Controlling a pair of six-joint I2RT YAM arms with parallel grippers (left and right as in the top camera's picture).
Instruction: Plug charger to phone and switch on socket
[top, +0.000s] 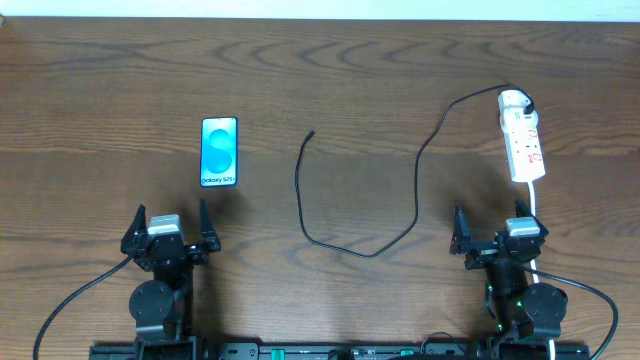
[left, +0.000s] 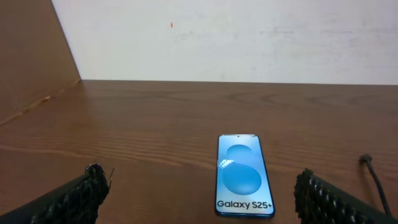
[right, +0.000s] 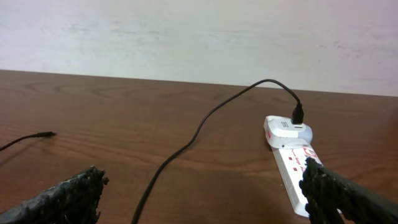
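Note:
The phone (top: 219, 152) lies flat on the table at the left, blue screen up; it also shows in the left wrist view (left: 243, 175). The black charger cable (top: 372, 250) runs from its free plug tip (top: 311, 133) in a loop to the white socket strip (top: 521, 136) at the far right, where it is plugged in. In the right wrist view the cable (right: 186, 144) leads to the socket (right: 289, 158). My left gripper (top: 170, 232) is open and empty, just in front of the phone. My right gripper (top: 498, 240) is open and empty, in front of the socket.
The brown wooden table (top: 120, 80) ends at a white wall (left: 249, 37) behind. The socket's own white cord (top: 536, 205) runs back toward my right arm. Black arm cables trail at the front edge beside both bases.

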